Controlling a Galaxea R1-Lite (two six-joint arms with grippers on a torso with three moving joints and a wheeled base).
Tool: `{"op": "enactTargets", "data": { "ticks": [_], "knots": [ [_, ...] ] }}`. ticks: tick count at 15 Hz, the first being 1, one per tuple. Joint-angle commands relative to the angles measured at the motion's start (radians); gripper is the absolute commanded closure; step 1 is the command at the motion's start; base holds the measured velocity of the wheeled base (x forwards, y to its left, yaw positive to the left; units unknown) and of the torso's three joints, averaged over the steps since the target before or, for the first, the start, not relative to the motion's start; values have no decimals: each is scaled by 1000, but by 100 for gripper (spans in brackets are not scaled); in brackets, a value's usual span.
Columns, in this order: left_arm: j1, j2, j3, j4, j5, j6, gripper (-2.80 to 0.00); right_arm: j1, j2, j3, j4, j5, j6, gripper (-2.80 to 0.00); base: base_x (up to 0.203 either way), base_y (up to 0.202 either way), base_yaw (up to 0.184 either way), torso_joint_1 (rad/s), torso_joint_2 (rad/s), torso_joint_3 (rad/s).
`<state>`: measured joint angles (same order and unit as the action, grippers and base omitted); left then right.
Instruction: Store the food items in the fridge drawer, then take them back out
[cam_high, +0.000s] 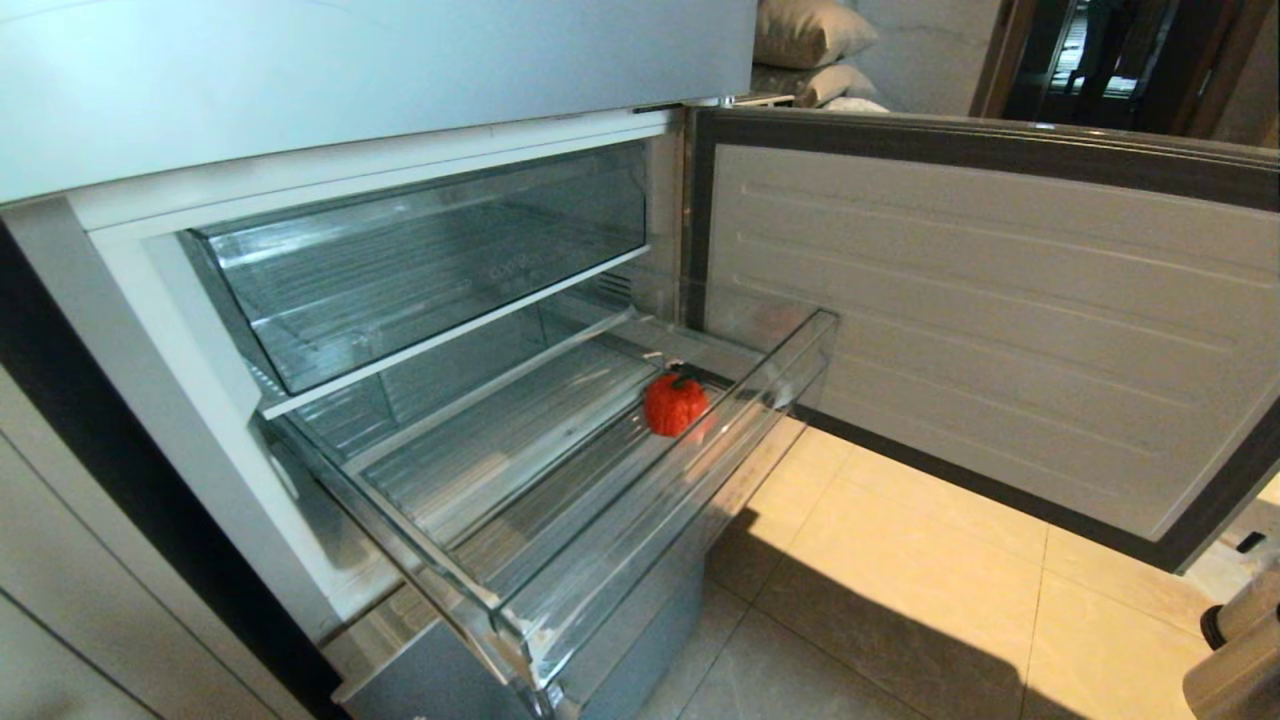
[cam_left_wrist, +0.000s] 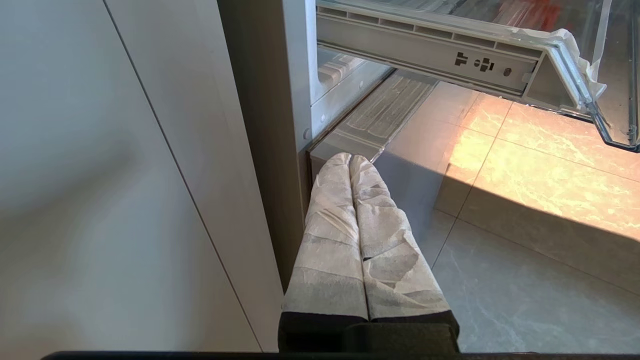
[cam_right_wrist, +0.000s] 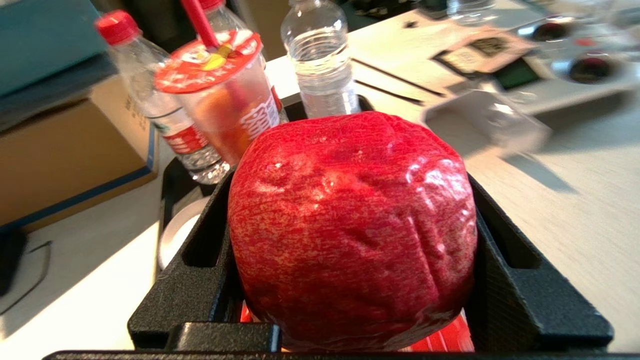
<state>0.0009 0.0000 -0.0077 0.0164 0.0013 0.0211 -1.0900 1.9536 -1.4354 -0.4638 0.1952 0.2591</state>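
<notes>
Jaws of the right gripper (cam_right_wrist: 350, 280) clamp a red food item (cam_right_wrist: 352, 230) over a table (cam_right_wrist: 575, 225); left gripper (cam_left_wrist: 350, 162) hangs low beside the fridge, jaws pressed together, idle. Fridge drawer (cam_high: 660, 500) stands pulled out, one red pepper-like piece (cam_high: 675, 403) inside near its front lip. Risk, judged: the glossy round item could slip during the carry or knock the lip on entry. Bottles (cam_right_wrist: 320, 55) and a lidded cup (cam_right_wrist: 225, 95) crowd the table; open fridge door (cam_high: 1000, 330) flanks the approach.
</notes>
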Motion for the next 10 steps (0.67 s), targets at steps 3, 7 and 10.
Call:
{"op": "enactTargets", "data": {
  "ticks": [3, 7, 10],
  "knots": [
    [1, 0, 0, 0, 0, 0, 0, 11, 279, -191, -84, 43, 26, 0, 0, 0, 0, 0, 0, 0],
    [1, 0, 0, 0, 0, 0, 0, 22, 411, -354, -94, 89, 72, 0, 0, 0, 0, 0, 0, 0],
    [1, 0, 0, 0, 0, 0, 0, 35, 505, -475, -97, 94, 102, 0, 0, 0, 0, 0, 0, 0]
  ]
}}
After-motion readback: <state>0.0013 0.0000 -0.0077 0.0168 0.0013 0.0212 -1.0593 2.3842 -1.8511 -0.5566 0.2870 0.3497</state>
